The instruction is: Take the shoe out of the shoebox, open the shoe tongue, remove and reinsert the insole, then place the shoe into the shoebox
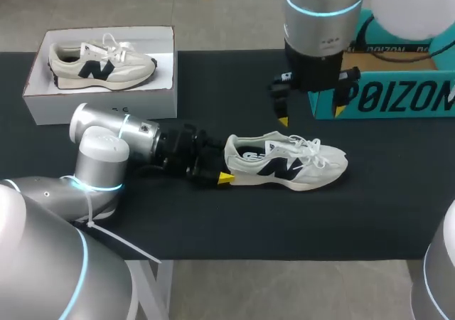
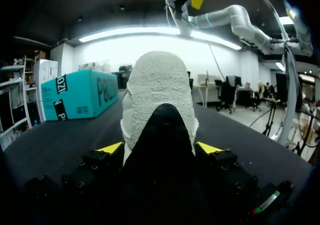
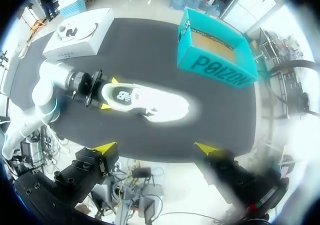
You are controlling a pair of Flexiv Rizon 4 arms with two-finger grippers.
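Note:
A white sneaker (image 1: 291, 165) with a dark logo lies on its sole on the black table, toe to the right. My left gripper (image 1: 217, 160) reaches in low from the left and is shut on the sneaker's heel. In the left wrist view the heel (image 2: 159, 85) fills the gap between the two yellow tips of the left gripper (image 2: 160, 147). My right gripper (image 1: 311, 115) hangs open well above the table, behind the sneaker. Its wrist view looks straight down on the sneaker (image 3: 145, 102) between the open fingers of the right gripper (image 3: 155, 147), with nothing held.
A white shoebox (image 1: 99, 103) at the back left holds a matching second sneaker (image 1: 99, 62). A teal box (image 1: 384, 96) stands open at the back right, close behind my right arm. The table's front edge runs well below the sneaker.

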